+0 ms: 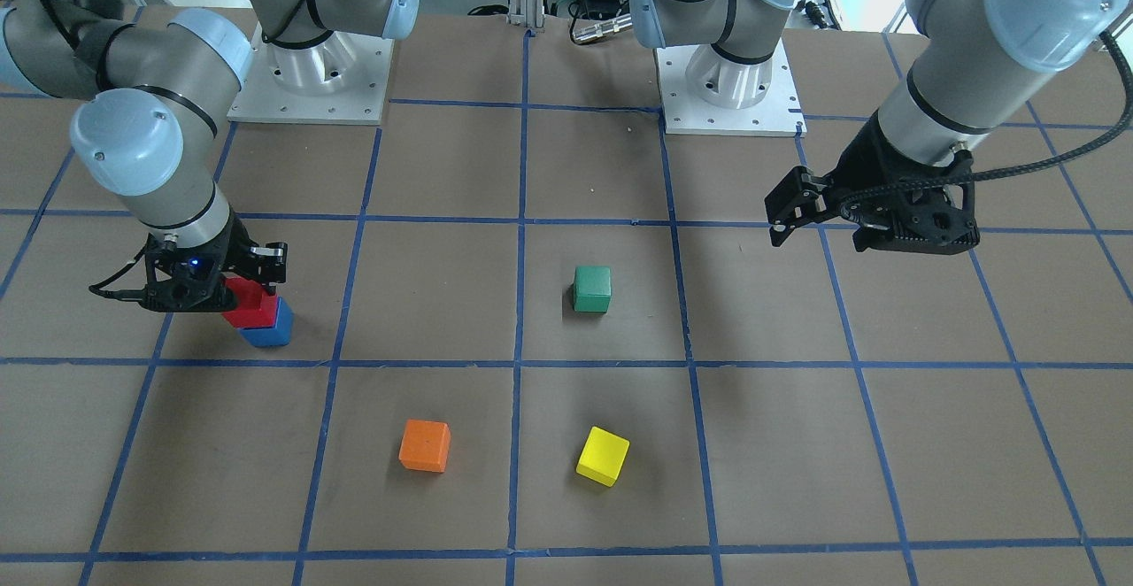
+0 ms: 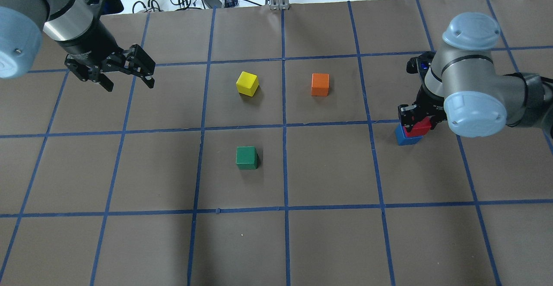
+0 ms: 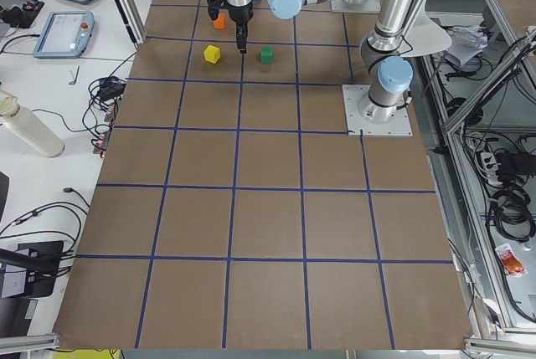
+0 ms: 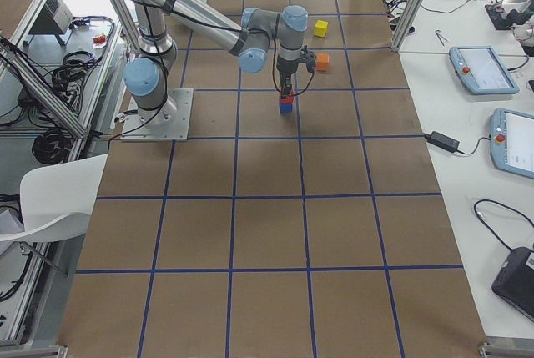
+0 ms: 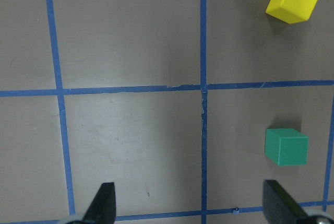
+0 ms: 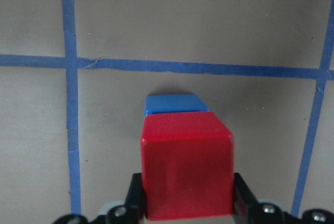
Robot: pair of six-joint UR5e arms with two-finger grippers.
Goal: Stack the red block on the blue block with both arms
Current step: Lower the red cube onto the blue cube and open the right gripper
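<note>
My right gripper [image 1: 254, 292] is shut on the red block [image 1: 250, 308], which it holds right on top of the blue block [image 1: 268, 330], a little off-centre; I cannot tell whether the two touch. In the right wrist view the fingers [image 6: 243, 199] flank the red block [image 6: 185, 166], and the blue block [image 6: 172, 104] peeks out behind it. The pair also shows in the overhead view, red block [image 2: 419, 128] over blue block [image 2: 402, 138]. My left gripper [image 2: 128, 83] is open and empty, raised above the table far to the other side.
A green cube [image 2: 246, 157] sits near the table's middle. A yellow cube [image 2: 247, 83] and an orange cube [image 2: 320, 84] lie farther from the robot. The brown table has a blue tape grid [image 2: 284, 126]. The arm bases [image 1: 310, 81] stand at the robot's edge.
</note>
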